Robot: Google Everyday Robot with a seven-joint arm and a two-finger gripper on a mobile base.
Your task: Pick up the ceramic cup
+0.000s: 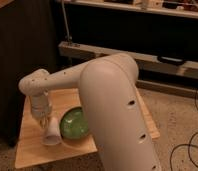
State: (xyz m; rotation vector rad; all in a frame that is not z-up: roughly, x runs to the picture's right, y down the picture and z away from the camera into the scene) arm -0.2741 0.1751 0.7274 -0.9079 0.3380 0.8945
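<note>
The ceramic cup (52, 135) is small, white and tapered. It lies tilted on the wooden table (29, 150), just left of the round green bowl (73, 123). My gripper (44, 121) hangs from the white wrist directly above the cup's narrow end and does not touch it. My large white arm crosses the middle of the view and hides the right part of the bowl and of the table.
A dark cabinet (17, 60) stands against the table's left side. A low metal shelf rail (142, 55) runs behind the table. Black cables (189, 145) lie on the speckled floor at the right.
</note>
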